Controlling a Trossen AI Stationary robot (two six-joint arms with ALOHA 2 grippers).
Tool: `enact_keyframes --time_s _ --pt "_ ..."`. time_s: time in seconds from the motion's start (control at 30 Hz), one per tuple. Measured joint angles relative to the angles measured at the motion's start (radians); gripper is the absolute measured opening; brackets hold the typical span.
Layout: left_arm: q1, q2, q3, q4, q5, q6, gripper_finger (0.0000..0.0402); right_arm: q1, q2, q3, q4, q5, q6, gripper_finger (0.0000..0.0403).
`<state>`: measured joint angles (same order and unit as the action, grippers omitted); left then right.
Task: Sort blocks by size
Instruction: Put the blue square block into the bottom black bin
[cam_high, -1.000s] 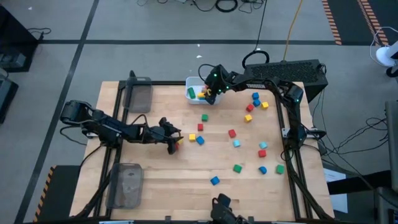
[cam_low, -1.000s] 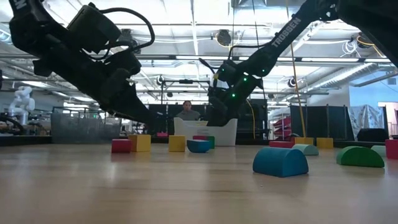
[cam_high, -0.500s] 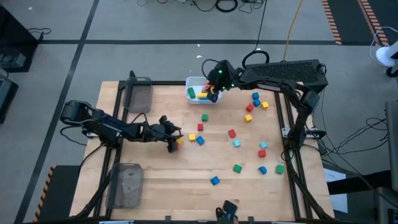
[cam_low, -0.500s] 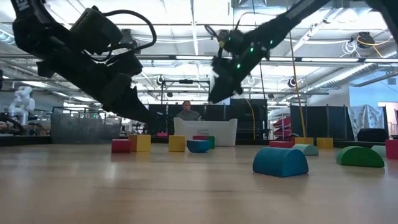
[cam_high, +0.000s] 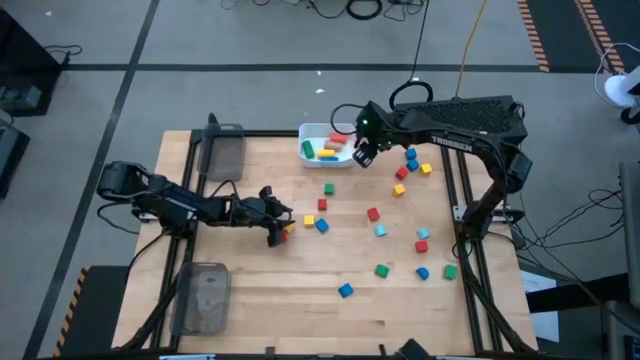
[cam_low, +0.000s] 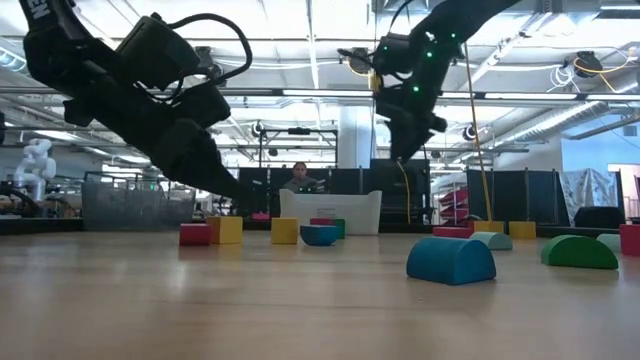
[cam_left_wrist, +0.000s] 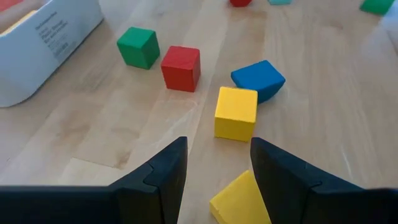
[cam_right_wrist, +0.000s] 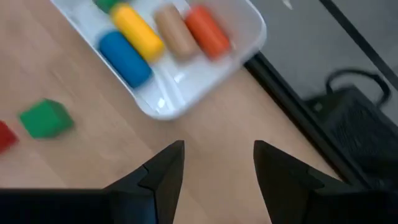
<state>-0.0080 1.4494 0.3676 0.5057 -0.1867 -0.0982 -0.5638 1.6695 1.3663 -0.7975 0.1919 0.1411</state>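
Observation:
Several small coloured blocks lie scattered on the wooden table (cam_high: 260, 290). The white bin (cam_high: 305, 150) at the far edge holds blue, yellow, tan and orange-red cylinders (cam_right_wrist: 155, 34). My left gripper (cam_high: 280, 228) is open, low over the table left of centre. A yellow block (cam_left_wrist: 242, 199) lies between its fingers, and a yellow cube (cam_left_wrist: 236, 113), a blue block (cam_left_wrist: 258, 78), a red cube (cam_left_wrist: 181, 67) and a green cube (cam_left_wrist: 139, 46) lie ahead of it. My right gripper (cam_high: 362, 155) is open and empty, high above the table just right of the bin (cam_low: 405, 150). My left gripper stands open with the yellow block (cam_left_wrist: 245, 190) on the table between its fingers, close beside one finger (cam_left_wrist: 280, 180). Whether that finger touches it, I cannot tell.
Two clear grey trays lie at the table's left, one at the far edge (cam_high: 223, 155) and one at the near edge (cam_high: 203, 298). More blocks lie at the centre (cam_high: 373, 214), far right (cam_high: 411, 160) and near right (cam_high: 382, 270). A green cube (cam_right_wrist: 45, 118) lies near the bin.
My right gripper has risen from the white bin and gone toward the table's right edge, so it now hangs high beside the bin rather than over it. My left gripper has kept still.

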Motion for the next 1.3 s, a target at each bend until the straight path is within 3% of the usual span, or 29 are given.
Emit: enact_keyframes --time_s 0.47,0.67,0.87,0.97,1.13,1.3 --pt "-0.055 0.000 0.000 -0.006 0.003 -0.080 0.0177 -0.111 -0.002 0.000 -0.245 0.017 0.101 0.0179" --pt "-0.080 0.000 0.000 -0.033 0.001 -0.114 0.0177 -0.201 -0.002 -0.004 -0.282 0.014 0.063 0.0209" --pt "-0.086 0.000 0.000 -0.047 -0.001 -0.132 0.0177 -0.293 -0.002 -0.088 -0.252 0.009 0.056 0.0247" --pt "-0.086 0.000 0.000 -0.047 -0.010 -0.132 0.0177 -0.345 -0.002 -0.165 -0.185 -0.060 0.048 0.0258" --pt "-0.086 0.000 0.000 -0.045 -0.063 -0.132 0.0177 -0.400 -0.002 -0.280 -0.028 -0.176 0.024 0.0262" --pt "-0.085 0.000 0.000 -0.042 -0.099 -0.101 0.0177 -0.422 -0.002 -0.355 0.082 -0.186 0.021 0.0263"
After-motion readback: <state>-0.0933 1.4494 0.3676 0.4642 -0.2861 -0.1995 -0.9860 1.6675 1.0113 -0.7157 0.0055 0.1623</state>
